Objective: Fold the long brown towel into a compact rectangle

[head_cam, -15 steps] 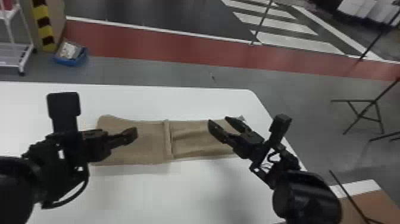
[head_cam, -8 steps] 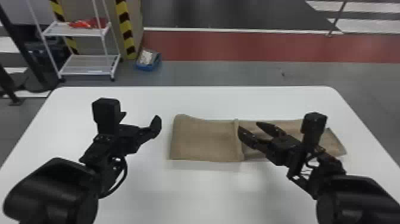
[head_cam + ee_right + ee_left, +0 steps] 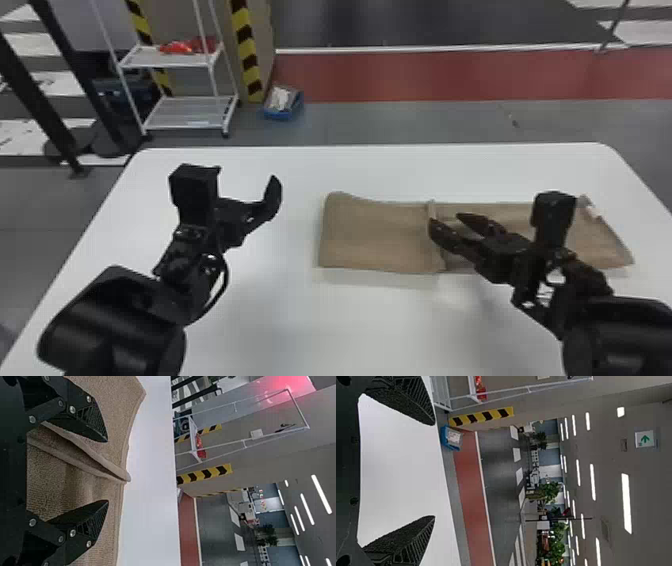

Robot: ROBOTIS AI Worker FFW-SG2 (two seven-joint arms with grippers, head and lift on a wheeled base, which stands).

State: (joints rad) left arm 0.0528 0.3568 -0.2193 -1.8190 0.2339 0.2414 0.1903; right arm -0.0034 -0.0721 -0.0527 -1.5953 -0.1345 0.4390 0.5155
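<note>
Right pincer (image 3: 446, 220) spread over brown towel (image 3: 380, 235) (raised edge midway); left pincer (image 3: 246, 176) also spread.

Head view: towel (image 3: 375, 235) partly hidden behind right arm (image 3: 615, 335); bottom edge cuts off table (image 3: 300, 325), left arm (image 3: 115, 320).

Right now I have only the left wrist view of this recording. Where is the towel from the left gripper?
Observer: The brown towel lies on the white table, to the right of the left gripper.

Operator: And the right gripper?

Observer: The right gripper is over the towel, by a raised edge that runs crosswise near the towel's middle.

Operator: Has it grasped that edge?

Observer: No. Its jaws stand apart and are not closed on the cloth.
</note>
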